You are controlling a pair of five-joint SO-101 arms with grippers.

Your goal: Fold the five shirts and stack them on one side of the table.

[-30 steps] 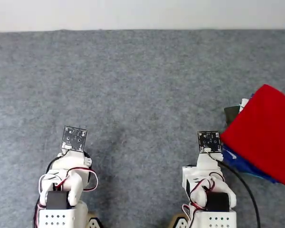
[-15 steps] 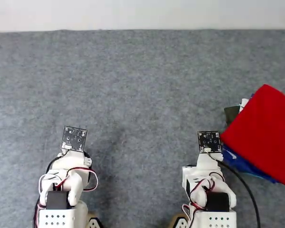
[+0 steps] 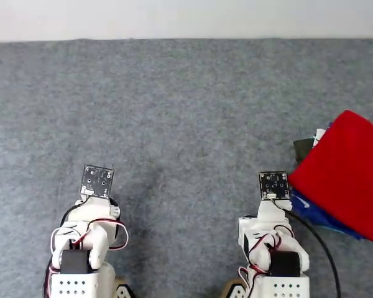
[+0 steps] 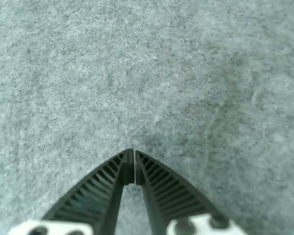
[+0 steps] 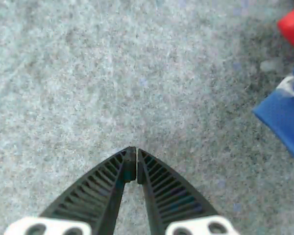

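Grey felt covers the table (image 3: 186,93); at the near left, the left gripper (image 4: 134,155) sits clenched on nothing. The right gripper (image 5: 136,152) is likewise closed and empty, and beside it a folded red shirt (image 3: 348,174) lies atop a blue shirt (image 3: 317,214) at the table's right edge.

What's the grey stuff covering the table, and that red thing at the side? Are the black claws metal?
The grey table cover looks like felt or short carpet: matte, fuzzy, mottled fibres. The red shirt seems soft cloth, matte, folded flat. The left gripper and right gripper look like matte black plastic, probably not metal: ribbed, no shine.
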